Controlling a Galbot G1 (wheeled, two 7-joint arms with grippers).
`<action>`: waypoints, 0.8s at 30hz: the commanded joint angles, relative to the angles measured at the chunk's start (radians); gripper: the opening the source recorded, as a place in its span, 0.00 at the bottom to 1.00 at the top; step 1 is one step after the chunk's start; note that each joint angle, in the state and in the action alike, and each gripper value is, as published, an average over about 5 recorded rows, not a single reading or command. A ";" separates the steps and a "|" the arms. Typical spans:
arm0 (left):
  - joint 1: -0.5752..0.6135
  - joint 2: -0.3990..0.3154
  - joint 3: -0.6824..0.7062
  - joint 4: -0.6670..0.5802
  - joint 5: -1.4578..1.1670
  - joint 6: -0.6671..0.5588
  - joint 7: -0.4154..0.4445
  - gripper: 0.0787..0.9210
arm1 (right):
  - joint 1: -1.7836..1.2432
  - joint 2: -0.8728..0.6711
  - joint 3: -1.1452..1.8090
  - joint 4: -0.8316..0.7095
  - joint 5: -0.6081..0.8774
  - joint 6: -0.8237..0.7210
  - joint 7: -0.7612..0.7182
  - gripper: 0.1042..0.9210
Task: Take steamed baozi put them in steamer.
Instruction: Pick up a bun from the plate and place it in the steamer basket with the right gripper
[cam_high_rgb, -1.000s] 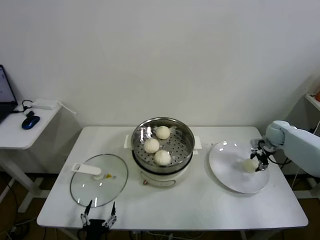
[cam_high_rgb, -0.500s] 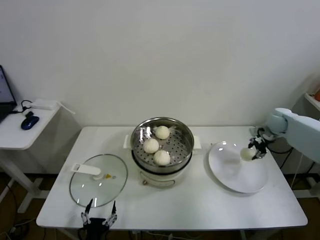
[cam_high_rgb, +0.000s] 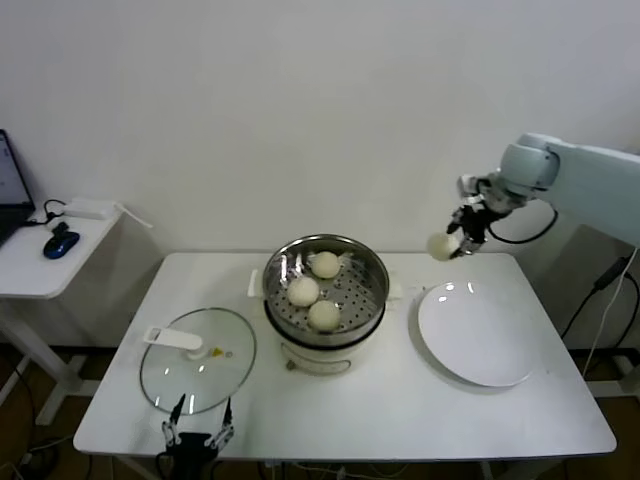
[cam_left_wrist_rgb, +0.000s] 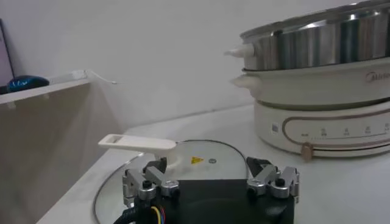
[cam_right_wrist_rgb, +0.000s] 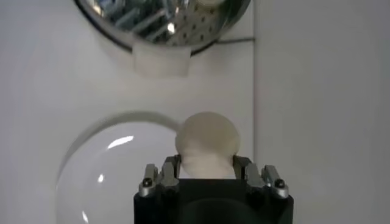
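Note:
The steel steamer (cam_high_rgb: 325, 290) stands mid-table with three off-white baozi (cam_high_rgb: 304, 291) on its perforated tray. My right gripper (cam_high_rgb: 452, 243) is shut on the fourth baozi (cam_high_rgb: 440, 246) and holds it high in the air, right of the steamer and above the far edge of the white plate (cam_high_rgb: 478, 335). In the right wrist view the baozi (cam_right_wrist_rgb: 207, 141) sits between the fingers, with the steamer's rim (cam_right_wrist_rgb: 164, 24) farther off. My left gripper (cam_high_rgb: 198, 432) is open and parked at the table's front edge, by the glass lid (cam_high_rgb: 197, 360).
The glass lid with its white handle (cam_left_wrist_rgb: 139, 143) lies left of the steamer (cam_left_wrist_rgb: 323, 91). A side table with a mouse (cam_high_rgb: 61, 243) stands at the far left. The wall runs close behind the table.
My right gripper has lifted the baozi off the white plate and carried it up and to the left, toward the steamer. The left arm has not moved.

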 joint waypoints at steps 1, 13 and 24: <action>0.003 0.004 0.000 -0.005 0.000 0.001 0.000 0.88 | 0.117 0.195 0.010 0.083 0.233 -0.140 0.030 0.59; 0.009 0.015 -0.010 -0.012 -0.001 0.006 0.002 0.88 | -0.109 0.307 0.064 0.008 0.161 -0.199 0.082 0.59; 0.010 0.013 -0.012 -0.002 0.001 0.008 0.004 0.88 | -0.237 0.313 0.102 -0.045 0.117 -0.207 0.086 0.59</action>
